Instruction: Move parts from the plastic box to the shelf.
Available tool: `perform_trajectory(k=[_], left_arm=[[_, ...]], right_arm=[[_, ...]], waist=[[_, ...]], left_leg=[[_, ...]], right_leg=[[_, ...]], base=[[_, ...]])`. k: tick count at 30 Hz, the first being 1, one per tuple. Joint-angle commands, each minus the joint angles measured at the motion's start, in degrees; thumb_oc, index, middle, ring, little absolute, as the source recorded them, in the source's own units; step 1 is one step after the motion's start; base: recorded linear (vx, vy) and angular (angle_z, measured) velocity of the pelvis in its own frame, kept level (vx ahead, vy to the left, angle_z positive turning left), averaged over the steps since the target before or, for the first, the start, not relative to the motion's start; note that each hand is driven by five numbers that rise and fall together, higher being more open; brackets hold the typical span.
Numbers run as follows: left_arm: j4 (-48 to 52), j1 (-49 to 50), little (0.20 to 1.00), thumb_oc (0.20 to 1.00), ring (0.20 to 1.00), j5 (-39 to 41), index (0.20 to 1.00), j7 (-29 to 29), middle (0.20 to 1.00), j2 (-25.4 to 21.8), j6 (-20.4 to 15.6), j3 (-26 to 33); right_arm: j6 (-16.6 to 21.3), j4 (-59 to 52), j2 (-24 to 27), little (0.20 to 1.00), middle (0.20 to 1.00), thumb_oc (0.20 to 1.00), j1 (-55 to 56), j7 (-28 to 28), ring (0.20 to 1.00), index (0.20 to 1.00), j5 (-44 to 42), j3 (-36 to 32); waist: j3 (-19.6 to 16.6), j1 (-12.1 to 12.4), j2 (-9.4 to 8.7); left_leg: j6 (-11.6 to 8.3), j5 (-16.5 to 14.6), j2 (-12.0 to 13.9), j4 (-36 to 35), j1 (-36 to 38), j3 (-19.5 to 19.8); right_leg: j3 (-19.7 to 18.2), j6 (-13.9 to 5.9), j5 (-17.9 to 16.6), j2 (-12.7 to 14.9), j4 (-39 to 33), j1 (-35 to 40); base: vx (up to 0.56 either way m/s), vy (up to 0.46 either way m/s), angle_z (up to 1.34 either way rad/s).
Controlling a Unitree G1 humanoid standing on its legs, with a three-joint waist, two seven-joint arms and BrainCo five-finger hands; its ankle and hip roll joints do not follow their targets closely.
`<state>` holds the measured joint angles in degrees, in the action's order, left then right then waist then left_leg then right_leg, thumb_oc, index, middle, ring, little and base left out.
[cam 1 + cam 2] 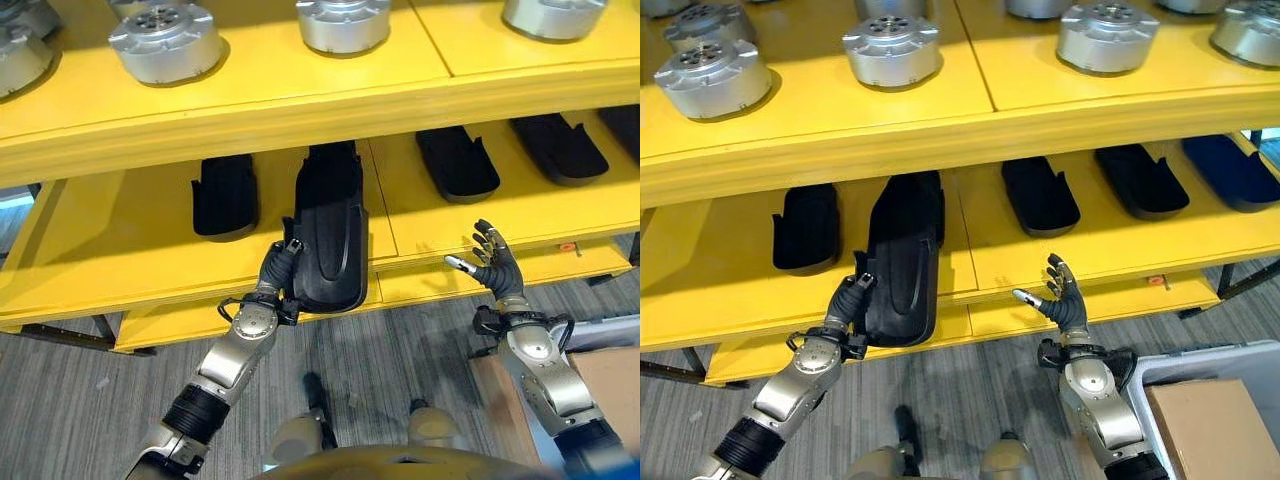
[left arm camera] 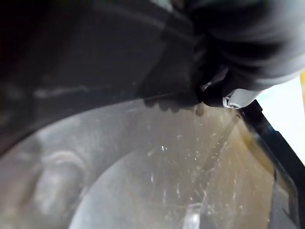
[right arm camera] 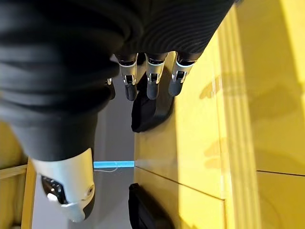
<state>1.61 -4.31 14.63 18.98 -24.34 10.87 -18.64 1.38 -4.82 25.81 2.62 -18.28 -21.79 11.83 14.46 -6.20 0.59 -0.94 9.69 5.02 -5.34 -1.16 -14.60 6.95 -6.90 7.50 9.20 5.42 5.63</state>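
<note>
Here, long glossy black moulded part (image 1: 328, 240)

Brown cardboard box (image 1: 1206, 424) in grey plastic box

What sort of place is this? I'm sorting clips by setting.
Probably a factory or warehouse parts store: yellow shelving holds rows of silver round metal parts above and black moulded parts below, with a grey plastic box beside the shelf.
</note>
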Motion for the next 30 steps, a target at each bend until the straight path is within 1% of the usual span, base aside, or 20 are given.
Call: perform_trajectory(k=[1, 3, 4, 8, 9, 10, 12, 14, 15, 16, 17, 19, 20, 21, 22, 23, 24, 26, 30], left_arm=[[3.8, -3.2, 0.200, 0.200, 0.200, -2.9, 0.200, -0.4, 0.200, -2.1, -4.4, 2.7], [3.9, -3.1, 0.200, 0.200, 0.200, -2.9, 0.200, -0.5, 0.200, -2.2, -4.6, 3.2], [4.2, -2.8, 0.200, 0.200, 0.200, -3.9, 0.200, -1.1, 0.200, -2.5, -4.6, 4.1], [3.8, -3.1, 0.200, 0.200, 0.200, -4.4, 0.200, -2.1, 0.200, -3.0, -4.2, 5.1], [3.3, -2.8, 0.200, 0.200, 0.200, -4.2, 0.200, -3.4, 0.200, -3.2, -4.1, 6.0], [3.3, -2.2, 0.200, 0.200, 0.200, -4.3, 0.200, -3.8, 0.200, -3.1, -4.1, 6.5], [3.7, -0.6, 0.200, 0.200, 0.200, -3.7, 0.200, -3.7, 0.200, -3.0, -4.4, 7.6], [3.9, 1.2, 0.200, 0.200, 0.200, -3.1, 0.200, -2.8, 0.200, -2.9, -5.3, 8.6], [3.9, 2.0, 0.200, 0.200, 0.200, -2.4, 0.200, -2.4, 0.200, -2.7, -5.9, 9.0], [4.1, 2.6, 0.200, 0.200, 0.200, -1.9, 0.200, -2.2, 0.200, -2.5, -6.2, 9.2], [4.2, 2.8, 0.200, 0.200, 0.200, -1.8, 0.200, -2.1, 0.200, -2.4, -6.3, 9.2], [4.4, 4.2, 0.200, 0.200, 0.200, -0.4, 0.200, -2.2, 0.200, -2.3, -7.3, 9.6], [4.3, 4.5, 0.200, 0.200, 0.200, 0.0, 0.200, -2.0, 0.200, -2.5, -7.8, 9.8], [3.9, 4.2, 0.200, 0.200, 0.200, -0.1, 0.200, -2.1, 0.200, -2.6, -8.2, 9.6], [3.3, 3.8, 0.200, 0.200, 0.200, -0.3, 0.200, -2.8, 0.200, -2.8, -8.3, 9.5], [3.2, 3.7, 0.200, 0.200, 0.200, -0.4, 0.200, -2.9, 0.200, -2.7, -8.3, 9.4], [2.0, 3.1, 0.200, 0.200, 0.200, 0.3, 0.200, -3.9, 0.200, -2.2, -8.0, 8.8], [1.6, 3.2, 0.200, 0.200, 0.200, -0.1, 0.200, -4.2, 0.200, -1.2, -8.4, 8.1], [1.2, 3.6, 0.200, 0.200, 0.200, -1.1, 0.200, -4.1, 0.200, -0.9, -8.1, 7.4]], right_arm=[[2.4, -5.0, -0.7, 1.000, 1.000, 1.000, -2.5, -0.8, 1.000, 1.000, 0.4, -1.4], [2.8, -5.0, -0.9, 1.000, 1.000, 1.000, -2.8, -1.0, 1.000, 1.000, 0.7, -1.5], [3.3, -4.7, -1.4, 1.000, 1.000, 1.000, -3.3, -0.7, 1.000, 1.000, 1.6, -1.7], [4.2, -4.0, -1.7, 1.000, 1.000, 1.000, -3.9, -1.8, 1.000, 1.000, 2.8, -2.1], [4.5, -3.4, -2.2, 1.000, 1.000, 1.000, -4.0, -2.7, 1.000, 1.000, 3.2, -2.6], [4.5, -3.0, -2.5, 1.000, 1.000, 1.000, -4.2, -2.6, 1.000, 1.000, 3.3, -2.9], [4.6, -2.3, -2.9, 1.000, 1.000, 1.000, -4.5, -2.5, 1.000, 1.000, 4.3, -3.1], [4.6, -1.6, -3.3, 1.000, 1.000, 1.000, -4.4, -2.8, 1.000, 1.000, 4.0, -3.1], [4.8, -1.5, -3.1, 1.000, 1.000, 1.000, -3.7, -2.8, 1.000, 1.000, 3.9, -3.5], [5.1, -1.7, -2.9, 1.000, 1.000, 1.000, -2.9, -2.8, 1.000, 1.000, 3.8, -3.9], [5.1, -1.7, -2.8, 1.000, 1.000, 1.000, -2.7, -2.8, 1.000, 1.000, 3.8, -4.0], [5.9, -1.1, -2.5, 1.000, 1.000, 1.000, -2.1, -2.9, 1.000, 1.000, 3.4, -4.9], [6.6, -0.7, -2.3, 1.000, 1.000, 1.000, -2.7, -3.2, 1.000, 1.000, 3.5, -4.8], [7.0, -0.1, -2.6, 1.000, 1.000, 1.000, -3.4, -3.6, 1.000, 1.000, 4.2, -4.5], [8.2, 0.8, -2.6, 1.000, 1.000, 1.000, -3.6, -3.7, 1.000, 1.000, 4.6, -4.3], [8.4, 0.9, -2.5, 1.000, 1.000, 1.000, -3.7, -3.8, 1.000, 1.000, 4.6, -4.3], [8.2, 1.8, -2.3, 1.000, 1.000, 1.000, -3.9, -4.2, 1.000, 1.000, 4.1, -4.2], [8.3, 2.7, -2.0, 1.000, 1.000, 1.000, -3.8, -4.6, 1.000, 1.000, 4.1, -4.3], [9.4, 3.4, -2.2, 1.000, 1.000, 1.000, -2.4, -4.6, 1.000, 1.000, 4.8, -4.9]], waist=[[-0.9, 1.2, 0.17], [-0.8, 1.4, 0.10], [-0.4, 1.8, -0.24], [-0.3, 2.2, -0.68], [-0.6, 2.3, -0.81], [-0.7, 2.6, -0.79], [-0.7, 3.2, -0.51], [-1.1, 3.7, -0.34], [-1.4, 2.9, -0.38], [-1.6, 2.5, -0.54], [-1.7, 2.4, -0.60], [-1.9, 2.3, -1.32], [-1.5, 2.6, -1.64], [-1.1, 2.7, -1.82], [-0.9, 2.7, -1.71], [-1.0, 2.8, -1.61], [-1.1, 2.8, -1.55], [-1.3, 2.6, -1.17], [-2.1, 1.6, -0.65]], left_leg=[[-0.30, -9.7, 2.1, 2.1, 3.8, -1.3], [0.05, -10.2, 1.9, 3.1, 3.4, -1.6], [0.89, -11.4, 1.3, 4.9, 3.0, -2.1], [2.22, -12.6, 0.2, 5.9, 2.8, -2.7], [2.87, -12.7, -0.6, 4.6, 3.9, -3.3], [3.04, -12.5, -1.1, 3.2, 4.8, -3.8], [3.10, -12.0, -1.4, 1.0, 6.0, -4.6], [3.18, -12.2, -1.5, 0.3, 5.9, -4.2], [3.20, -12.2, -2.1, 0.3, 5.5, -3.2], [3.02, -12.0, -2.8, 0.3, 5.1, -2.5], [2.95, -11.9, -3.0, 0.3, 4.9, -2.4], [2.81, -10.9, -4.6, 0.3, 2.9, -1.5], [2.80, -10.4, -5.2, 0.3, 2.0, -1.3], [2.81, -10.2, -5.6, 0.3, 1.7, -1.0], [2.68, -10.0, -5.9, 0.5, 1.9, 0.2], [2.56, -9.8, -5.7, 0.5, 1.7, 0.3], [2.24, -9.7, -5.8, 0.7, 2.0, 1.1], [2.09, -9.7, -5.6, 0.7, 2.8, 1.5], [2.12, -10.0, -5.7, 0.4, 4.1, 1.6]], right_leg=[[5.7, -1.51, -0.5, 1.6, 5.2, -4.1], [5.6, -1.72, -0.7, 1.9, 5.3, -4.2], [5.6, -2.24, -0.8, 2.8, 5.5, -3.8], [5.5, -2.39, -1.9, 3.7, 5.9, -3.7], [5.7, -2.75, -3.9, 4.0, 6.4, -4.2], [6.5, -3.00, -5.7, 4.1, 7.0, -5.1], [8.5, -3.33, -6.4, 3.3, 8.6, -6.2], [9.0, -3.30, -5.5, 1.2, 10.5, -7.0], [6.3, -2.86, -4.6, -2.7, 12.3, -8.0], [4.7, -2.21, -4.1, -5.5, 13.6, -8.8], [4.5, -2.01, -4.0, -6.2, 13.9, -9.0], [3.2, -0.92, -3.5, -10.9, 17.0, -10.3], [2.8, -0.11, -2.6, -12.8, 16.7, -10.3], [1.9, 0.09, -2.8, -13.6, 15.3, -10.2], [1.5, 1.05, -1.7, -13.3, 11.7, -8.9], [1.4, 1.35, -1.7, -13.5, 10.8, -8.7], [1.5, 2.15, -1.0, -13.4, 7.1, -7.1], [1.4, 2.47, -1.4, -13.1, 4.7, -5.5], [1.0, 2.36, -2.1, -13.0, 3.5, -4.7]], base=[[-0.04, 0.138, -0.02], [-0.03, 0.150, -0.01], [-0.02, 0.180, 0.05], [0.00, 0.130, 0.06], [0.03, 0.138, 0.01], [0.04, 0.169, 0.00], [0.01, 0.105, -0.33], [0.00, 0.071, -0.68], [0.02, 0.067, -0.58], [0.03, 0.061, -0.32], [0.01, 0.054, -0.03], [-0.03, 0.010, 0.13], [-0.06, -0.063, 0.14], [-0.06, -0.142, 0.24], [-0.04, -0.118, 0.21], [-0.04, -0.177, 0.23], [-0.03, -0.151, 0.18], [0.00, -0.138, 0.21], [0.03, -0.091, 0.15]])
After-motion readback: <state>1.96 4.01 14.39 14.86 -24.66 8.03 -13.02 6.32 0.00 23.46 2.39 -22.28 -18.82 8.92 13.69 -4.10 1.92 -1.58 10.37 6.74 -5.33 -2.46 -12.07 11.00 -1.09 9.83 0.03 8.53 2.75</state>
